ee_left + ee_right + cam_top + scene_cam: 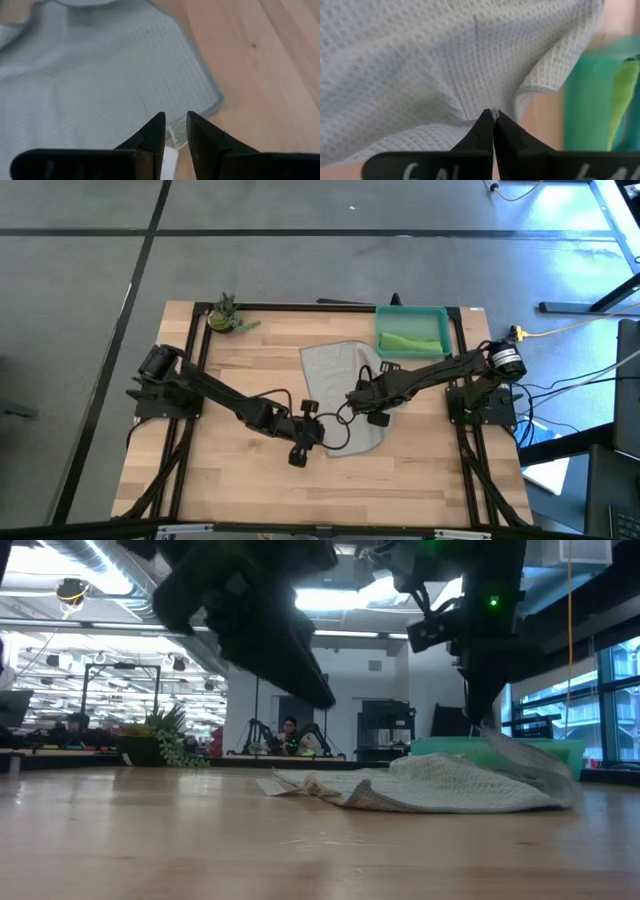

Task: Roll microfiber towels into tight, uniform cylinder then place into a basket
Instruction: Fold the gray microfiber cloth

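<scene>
At table centre, my right gripper (493, 116) is pinched tight on a fold of the grey towel (345, 385), waffle-weave, limp, lying near-to-far. Left gripper (176, 131) hovers over its near corner, fingers slightly parted, empty. Basket (402, 332) sits far-right, green towel (410, 341) inside.

We count two towels: one grey towel (340, 385), one lime towel (411, 341); one teal basket (380, 320); one potted plant (226, 315); two arms.
</scene>
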You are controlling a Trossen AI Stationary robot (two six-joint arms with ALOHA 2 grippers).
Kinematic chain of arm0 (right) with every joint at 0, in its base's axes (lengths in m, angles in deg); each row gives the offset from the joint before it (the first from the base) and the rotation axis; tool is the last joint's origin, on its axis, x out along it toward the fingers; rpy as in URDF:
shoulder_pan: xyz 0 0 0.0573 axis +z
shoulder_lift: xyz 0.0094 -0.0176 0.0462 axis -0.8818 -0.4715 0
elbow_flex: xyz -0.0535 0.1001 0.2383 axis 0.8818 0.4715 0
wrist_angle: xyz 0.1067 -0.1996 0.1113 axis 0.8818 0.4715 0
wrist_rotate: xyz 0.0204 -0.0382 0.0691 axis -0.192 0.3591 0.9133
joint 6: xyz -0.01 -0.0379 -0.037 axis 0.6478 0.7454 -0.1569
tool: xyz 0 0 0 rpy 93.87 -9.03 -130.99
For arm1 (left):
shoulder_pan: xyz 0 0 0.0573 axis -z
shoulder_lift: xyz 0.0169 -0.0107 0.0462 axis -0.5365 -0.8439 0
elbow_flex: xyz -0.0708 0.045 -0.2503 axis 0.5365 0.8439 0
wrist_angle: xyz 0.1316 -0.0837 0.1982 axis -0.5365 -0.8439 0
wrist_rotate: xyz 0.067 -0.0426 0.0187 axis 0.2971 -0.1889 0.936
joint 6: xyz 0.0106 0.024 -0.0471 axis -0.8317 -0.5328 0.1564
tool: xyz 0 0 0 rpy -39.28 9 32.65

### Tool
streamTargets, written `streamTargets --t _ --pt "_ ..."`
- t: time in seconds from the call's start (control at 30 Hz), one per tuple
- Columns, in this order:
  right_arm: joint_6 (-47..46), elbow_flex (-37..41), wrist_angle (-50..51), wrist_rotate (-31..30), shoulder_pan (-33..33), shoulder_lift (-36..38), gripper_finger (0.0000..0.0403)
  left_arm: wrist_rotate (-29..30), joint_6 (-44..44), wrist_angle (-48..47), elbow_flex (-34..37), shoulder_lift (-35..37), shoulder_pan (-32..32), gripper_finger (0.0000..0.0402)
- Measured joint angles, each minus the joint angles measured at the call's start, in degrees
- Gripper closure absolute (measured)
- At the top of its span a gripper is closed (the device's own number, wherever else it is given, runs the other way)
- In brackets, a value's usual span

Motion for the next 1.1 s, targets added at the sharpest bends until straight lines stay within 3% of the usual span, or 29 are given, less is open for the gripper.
streamTargets --t 0.27,0.6,1.1 --pt "-2.4 -0.1 2.5 -1.3 0.9 0.0 0.0402 -5.2 -0.1 4.0 0.0 -4.1 1.3 0.0327" --pt "-3.8 -0.1 3.4 -1.3 0.9 0.0 0.0402 -1.5 1.3 4.2 0.0 -4.1 2.1 0.0319" --pt "-4.5 -0.1 3.6 -1.1 0.9 0.0 0.0401 -8.6 -0.2 11.0 0.0 -10.1 0.2 0.0305"
